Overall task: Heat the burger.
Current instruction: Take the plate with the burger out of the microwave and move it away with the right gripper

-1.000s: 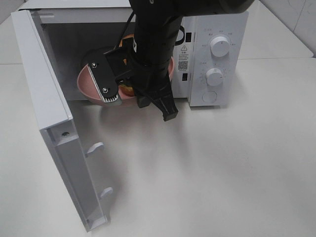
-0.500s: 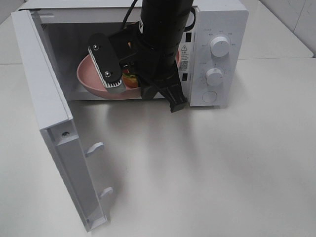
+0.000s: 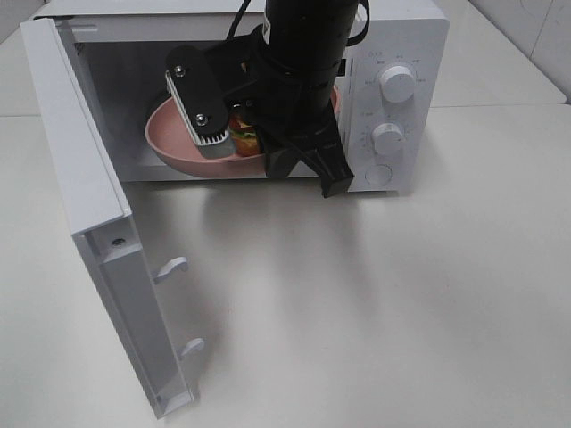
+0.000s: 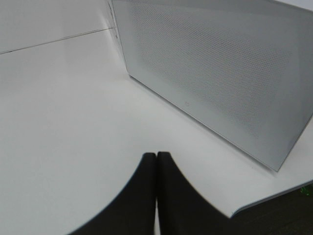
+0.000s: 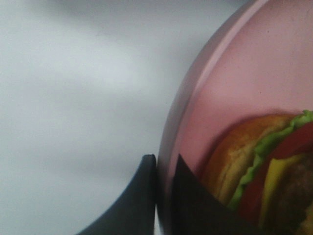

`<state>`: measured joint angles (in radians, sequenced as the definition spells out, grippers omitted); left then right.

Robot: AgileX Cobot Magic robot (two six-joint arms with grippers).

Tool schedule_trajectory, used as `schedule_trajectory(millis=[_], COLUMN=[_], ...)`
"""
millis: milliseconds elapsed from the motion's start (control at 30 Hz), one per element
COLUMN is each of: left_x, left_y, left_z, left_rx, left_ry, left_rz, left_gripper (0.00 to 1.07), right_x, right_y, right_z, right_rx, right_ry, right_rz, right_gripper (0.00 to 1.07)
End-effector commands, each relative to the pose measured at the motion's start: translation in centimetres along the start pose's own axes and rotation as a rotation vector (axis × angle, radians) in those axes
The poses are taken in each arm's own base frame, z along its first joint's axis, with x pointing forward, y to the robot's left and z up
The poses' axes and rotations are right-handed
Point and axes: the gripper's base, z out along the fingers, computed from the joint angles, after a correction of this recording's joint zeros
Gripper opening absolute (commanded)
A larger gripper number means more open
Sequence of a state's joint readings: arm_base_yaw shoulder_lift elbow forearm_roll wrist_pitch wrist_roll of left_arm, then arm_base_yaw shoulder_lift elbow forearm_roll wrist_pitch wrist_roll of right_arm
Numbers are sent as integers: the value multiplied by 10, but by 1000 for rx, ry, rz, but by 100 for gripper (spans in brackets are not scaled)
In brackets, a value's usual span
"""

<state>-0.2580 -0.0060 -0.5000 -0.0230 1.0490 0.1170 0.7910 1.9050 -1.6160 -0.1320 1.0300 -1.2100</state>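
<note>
The burger [image 3: 243,140] lies on a pink plate [image 3: 169,135] that sits partly inside the open microwave [image 3: 401,36]. Up close, the burger [image 5: 264,171] shows its bun, lettuce, tomato and cheese. My right gripper [image 5: 164,164] is shut on the rim of the pink plate [image 5: 195,93], one finger on each side of the rim. In the high view the black right arm [image 3: 299,80] reaches into the cavity and hides most of the burger. My left gripper [image 4: 156,156] is shut on nothing, well above the table beside the microwave door [image 4: 220,73].
The microwave door [image 3: 80,160] stands swung open to the left, with its latch hooks [image 3: 174,266] pointing right. Two knobs [image 3: 397,85] sit on the microwave's right panel. White table [image 3: 375,303] stretches in front.
The right arm has moved up and to the right, carrying the plate and burger with it.
</note>
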Motion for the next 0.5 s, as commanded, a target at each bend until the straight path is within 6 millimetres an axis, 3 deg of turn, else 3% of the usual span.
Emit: schedule_trajectory(millis=[33, 233, 500], left_x=[1, 1, 1], left_y=[-1, -1, -1], left_z=[-2, -2, -2], left_rx=[-3, -3, -3], left_ry=[-32, -32, -32], left_rz=[-8, -8, -8], left_gripper=[0, 0, 0], right_x=[2, 3, 9], right_y=[0, 4, 28], right_z=[-15, -14, -4], right_rx=[33, 14, 11], right_ry=[-6, 1, -1], right_rz=[22, 34, 53], right_gripper=[0, 0, 0])
